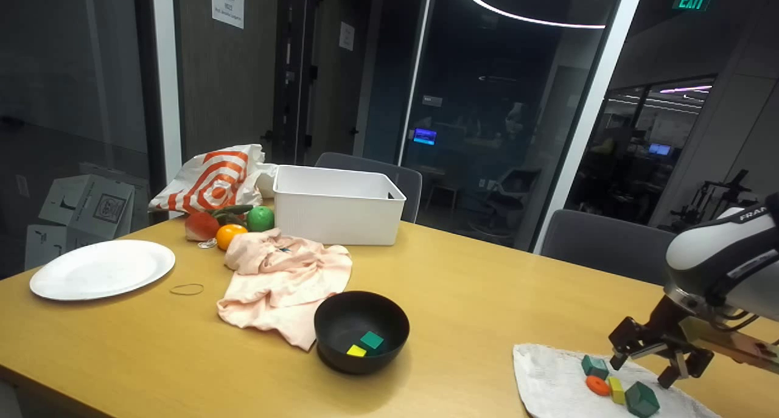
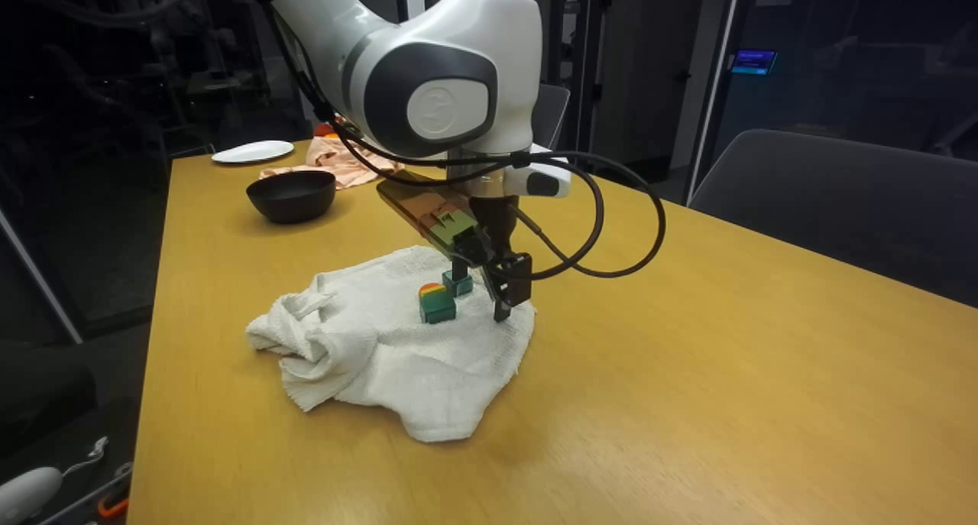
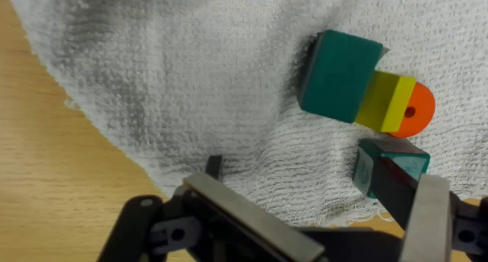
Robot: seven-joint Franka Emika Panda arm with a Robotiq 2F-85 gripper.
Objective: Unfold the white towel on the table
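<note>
There's the towel (image 2: 405, 361) on the bench (image 2: 726, 372), bunched at one end, its flatter part loaded with blocks (image 3: 337, 77) that likely must go first. The gripper (image 1: 641, 372) hangs low, spread, pinching nothing, one side near a green block (image 1: 594, 367), presumably to clear it.

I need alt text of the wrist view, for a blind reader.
Open gripper over a white towel, on which lie a green block, a yellow block and an orange disc in a row, beside a second green block.
</note>
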